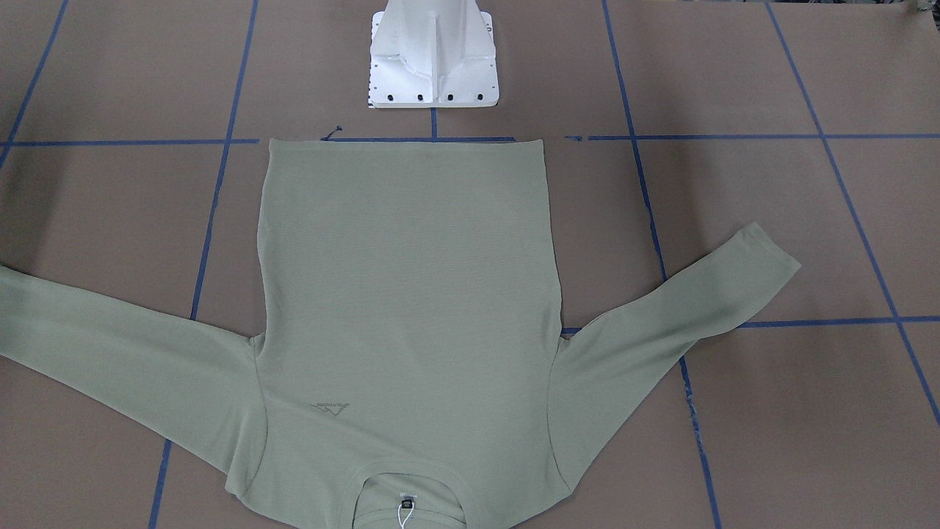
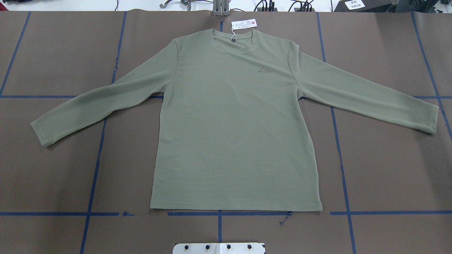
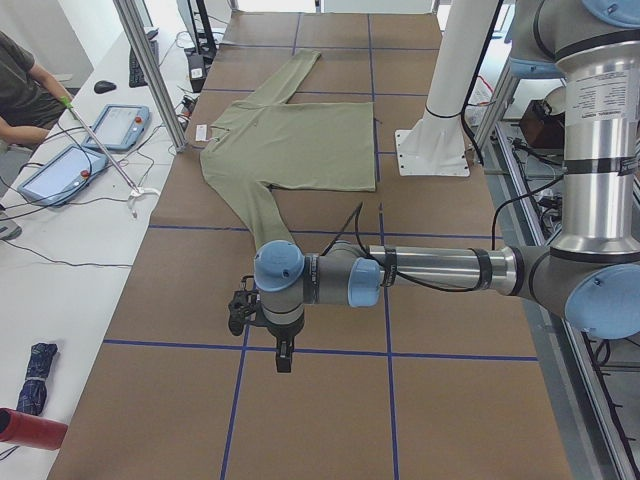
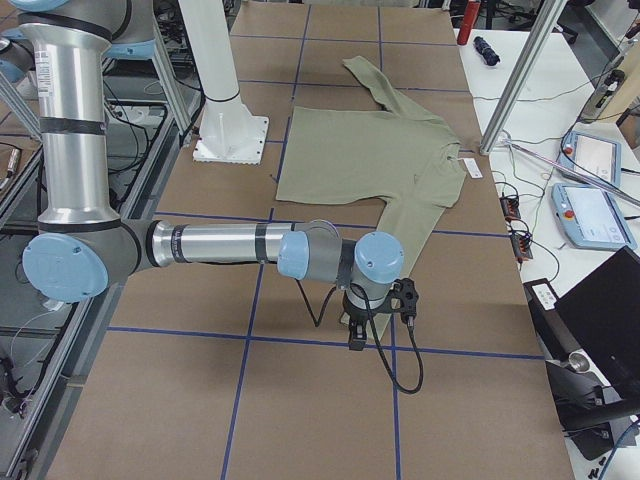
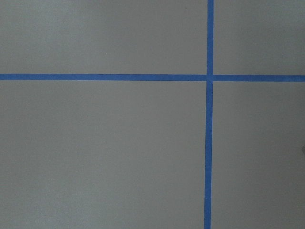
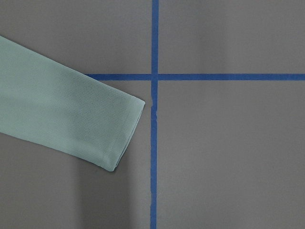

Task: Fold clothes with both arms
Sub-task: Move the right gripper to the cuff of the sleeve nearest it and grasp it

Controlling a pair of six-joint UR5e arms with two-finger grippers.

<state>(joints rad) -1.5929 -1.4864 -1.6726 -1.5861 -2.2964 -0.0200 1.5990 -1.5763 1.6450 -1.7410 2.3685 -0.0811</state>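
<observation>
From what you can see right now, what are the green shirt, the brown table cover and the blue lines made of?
Shirt: seemingly a soft, matte knit; fine ribs and a grid weave show at the cuff.
Table cover: probably matte brown paper or board; flat, no sheen.
Blue lines: likely adhesive tape; thin flat strips with small gaps.

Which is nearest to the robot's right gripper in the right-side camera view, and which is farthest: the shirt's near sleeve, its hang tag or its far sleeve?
Starting from the right gripper:
1. Near sleeve: it lies just beyond the gripper and points toward it.
2. Hang tag: farther on, toward the view's right.
3. Far sleeve: farthest, stretched away at the top of the view.
</observation>
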